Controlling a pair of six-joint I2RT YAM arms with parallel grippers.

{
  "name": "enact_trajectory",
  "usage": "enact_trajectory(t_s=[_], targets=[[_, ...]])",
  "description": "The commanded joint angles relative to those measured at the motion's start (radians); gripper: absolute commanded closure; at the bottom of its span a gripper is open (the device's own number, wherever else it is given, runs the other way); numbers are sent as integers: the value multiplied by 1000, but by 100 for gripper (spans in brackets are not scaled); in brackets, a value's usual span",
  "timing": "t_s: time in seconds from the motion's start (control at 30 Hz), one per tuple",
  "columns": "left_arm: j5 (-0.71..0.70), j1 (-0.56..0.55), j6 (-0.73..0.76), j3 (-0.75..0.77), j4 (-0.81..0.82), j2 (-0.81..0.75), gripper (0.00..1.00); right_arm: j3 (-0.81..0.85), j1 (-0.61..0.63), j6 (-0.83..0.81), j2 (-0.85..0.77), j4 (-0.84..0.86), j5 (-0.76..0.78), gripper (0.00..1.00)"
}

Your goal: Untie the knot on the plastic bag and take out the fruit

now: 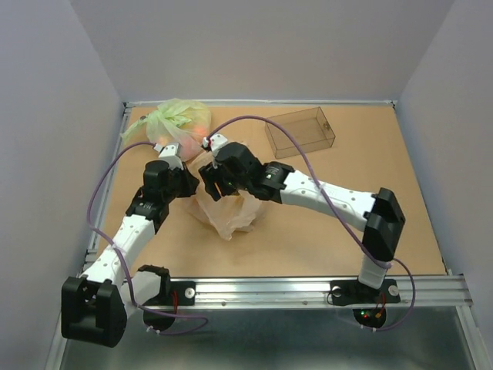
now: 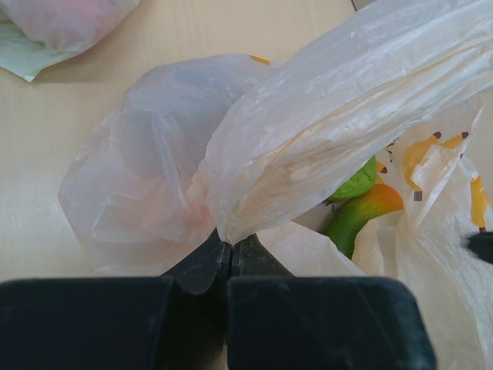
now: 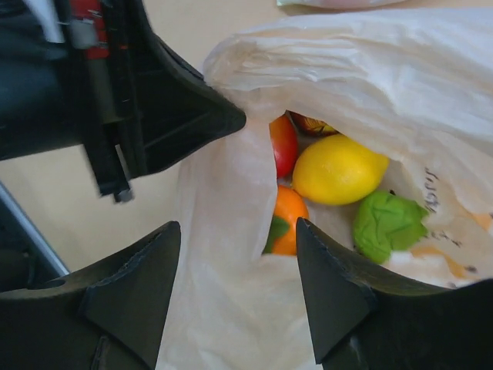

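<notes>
The pale peach plastic bag (image 1: 231, 214) lies mid-table between both arms. My left gripper (image 2: 229, 242) is shut on a bunched fold of the bag's film (image 2: 308, 131) and holds it up. No tied knot shows; the bag's mouth gapes open in the right wrist view. Inside it are a yellow lemon (image 3: 339, 168), a red fruit (image 3: 283, 145), a long green-and-orange fruit and a green pepper (image 3: 385, 223). My right gripper (image 3: 235, 231) is open, its jaws standing either side of the bag's near rim (image 3: 223, 293). In the top view the left gripper (image 1: 190, 185) and the right gripper (image 1: 211, 183) are close together.
A light-green bag (image 1: 179, 123) with pinkish fruit sits at the back left, just behind the left gripper; its corner shows in the left wrist view (image 2: 54, 23). A clear box (image 1: 300, 131) stands at the back centre-right. The left gripper's body (image 3: 154, 100) is close beside my right fingers.
</notes>
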Motion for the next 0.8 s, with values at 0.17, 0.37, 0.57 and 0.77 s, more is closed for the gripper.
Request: enact_trajectory(t_s=[0.17, 0.37, 0.57, 0.77], targets=[[-15, -3, -15, -12, 36, -37, 92, -41, 5, -1, 129, 49, -179, 54], [-37, -5, -102, -41, 19, -68, 91, -264, 53, 30, 55, 82, -289, 88], [-54, -5, -230, -102, 19, -100, 86, -354, 84, 16, 52, 149, -247, 99], [-71, -6, -323, -166, 36, -131, 56, -339, 99, 4, 90, 181, -281, 96]])
